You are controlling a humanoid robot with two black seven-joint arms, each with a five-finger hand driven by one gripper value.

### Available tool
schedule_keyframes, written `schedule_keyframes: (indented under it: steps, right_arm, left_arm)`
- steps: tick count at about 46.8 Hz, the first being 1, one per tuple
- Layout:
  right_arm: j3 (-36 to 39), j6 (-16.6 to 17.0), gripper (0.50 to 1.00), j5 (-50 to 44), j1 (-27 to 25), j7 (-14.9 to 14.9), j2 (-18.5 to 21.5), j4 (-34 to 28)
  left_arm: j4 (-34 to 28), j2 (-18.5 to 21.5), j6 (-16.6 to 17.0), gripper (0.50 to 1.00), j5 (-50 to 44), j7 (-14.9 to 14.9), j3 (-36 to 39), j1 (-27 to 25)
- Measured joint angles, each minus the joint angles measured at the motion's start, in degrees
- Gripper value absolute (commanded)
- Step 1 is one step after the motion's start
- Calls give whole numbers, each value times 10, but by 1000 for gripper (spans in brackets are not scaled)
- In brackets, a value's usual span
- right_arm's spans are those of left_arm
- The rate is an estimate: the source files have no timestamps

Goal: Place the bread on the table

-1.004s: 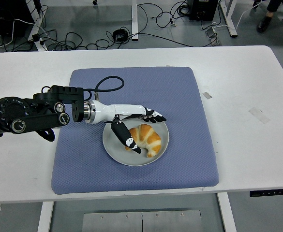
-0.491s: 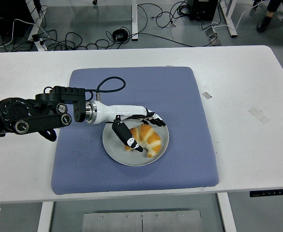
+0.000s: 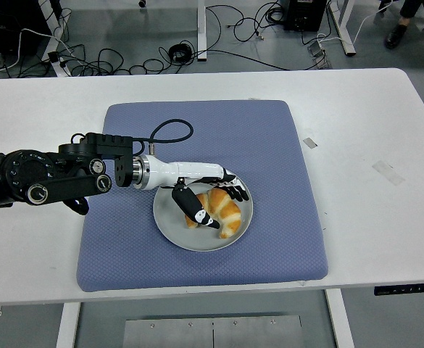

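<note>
A golden croissant (image 3: 230,214) lies on a round grey plate (image 3: 174,226) in the middle of a blue mat (image 3: 269,138) on the white table (image 3: 371,109). My left hand (image 3: 225,208) reaches in from the left and sits low over the croissant. Its fingers (image 3: 235,193) lie along the bread's far edge and its black thumb (image 3: 194,207) lies against the near left side. The fingers are still stretched out, not curled tight. The croissant rests on the plate. The right arm is out of view.
Two small pieces of tape (image 3: 309,143) (image 3: 388,172) lie on the table right of the mat. A black cable (image 3: 169,130) loops up from my left wrist. Cables and desk legs are on the floor beyond the far edge.
My left hand has moved a little right and down over the croissant, with fingers and thumb drawing closer around it. The croissant and plate have not moved.
</note>
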Motion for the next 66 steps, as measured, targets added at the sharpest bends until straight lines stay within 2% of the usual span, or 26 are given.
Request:
schedule_keyframes:
  steps: [21,28,45,66]
  right_arm:
    - [0,0,1000,0,0,0,0,0]
    - [0,0,1000,0,0,0,0,0]
    - [0,0,1000,0,0,0,0,0]
    - [0,0,1000,0,0,0,0,0]
  left_arm:
    - [0,0,0,778,2,0,5,-2]
    - [0,1,0,745,2,-1,9,-3]
    - [0,10,0,625,4,-1,8,-7]
    - [0,22,2,616,-4,-1,0,-9]
